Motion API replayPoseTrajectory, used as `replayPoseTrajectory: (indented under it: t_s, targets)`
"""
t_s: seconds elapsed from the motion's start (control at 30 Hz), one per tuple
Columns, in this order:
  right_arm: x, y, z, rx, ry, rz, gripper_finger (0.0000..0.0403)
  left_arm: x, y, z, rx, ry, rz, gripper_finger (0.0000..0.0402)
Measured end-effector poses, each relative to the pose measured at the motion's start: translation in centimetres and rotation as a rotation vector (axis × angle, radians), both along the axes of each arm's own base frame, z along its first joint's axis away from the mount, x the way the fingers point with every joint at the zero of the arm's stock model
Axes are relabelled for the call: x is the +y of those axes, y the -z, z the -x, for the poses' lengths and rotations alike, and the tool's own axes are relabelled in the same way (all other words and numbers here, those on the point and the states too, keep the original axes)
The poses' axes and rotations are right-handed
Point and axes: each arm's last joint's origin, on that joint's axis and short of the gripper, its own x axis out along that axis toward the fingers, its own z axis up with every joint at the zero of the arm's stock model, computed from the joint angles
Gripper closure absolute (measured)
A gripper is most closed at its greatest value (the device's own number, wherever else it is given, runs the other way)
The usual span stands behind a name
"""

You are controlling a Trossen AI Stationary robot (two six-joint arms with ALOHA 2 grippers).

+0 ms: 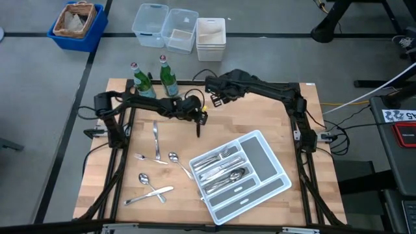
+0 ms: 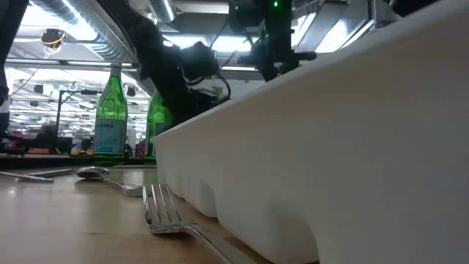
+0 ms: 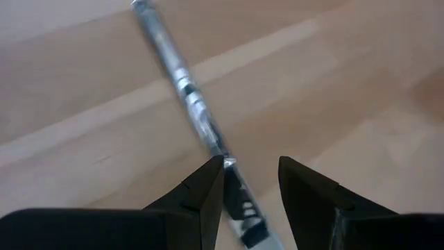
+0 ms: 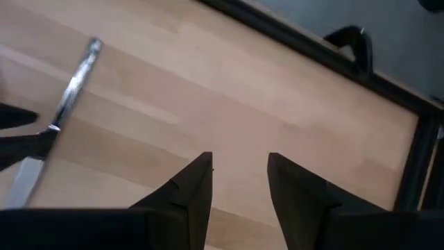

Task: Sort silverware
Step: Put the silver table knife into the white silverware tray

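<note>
A silver knife (image 3: 182,87) lies on the wooden table near its middle, also seen in the right wrist view as a slim silver knife (image 4: 69,104). My left gripper (image 3: 251,163) is low over it, open, with one finger on each side of the knife's nearer end; in the high view my left gripper (image 1: 198,123) is left of the tray's far corner. My right gripper (image 4: 239,160) is open and holds nothing, and hangs higher, toward the far edge (image 1: 218,99). The white divided tray (image 1: 263,159) holds several pieces of silverware (image 1: 221,170). My left gripper's fingers point slanting down and lie across the knife. One fingertip (image 3: 211,173) stands right beside the knife's edge (image 3: 227,165). I cannot tell whether it touches. The knife lies flat on the table.
Loose silverware lies at the table's left: a piece (image 1: 156,142), a spoon (image 1: 174,157), another spoon (image 1: 144,179), a knife (image 1: 153,193), and a fork (image 2: 165,209) by the tray wall (image 2: 330,125). Two green bottles (image 1: 140,81) (image 1: 168,78) stand at the far edge.
</note>
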Motion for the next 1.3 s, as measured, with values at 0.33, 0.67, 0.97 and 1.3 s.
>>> replayPoseTrajectory:
  t_s: [0.33,0.67,0.97,1.3]
  targets:
    - [-0.1,-3.1,0.0,-0.059,-0.103,0.061,0.0260,2.3,2.2,0.3,-0.007,-0.135,0.075,0.0274]
    - [-0.1,-3.1,0.0,-0.054,-0.124,0.064,0.0260,2.0,2.0,-0.2,-0.047,-0.106,0.091,0.0274]
    - [-0.1,-3.1,-0.1,-0.058,-0.124,0.066,0.0260,0.6,1.7,-1.1,-0.094,-0.043,0.097,0.0274]
    - [-0.1,-3.1,-0.1,-0.059,-0.124,0.065,0.0260,-0.2,1.7,-1.4,-0.101,-0.017,0.094,0.0274]
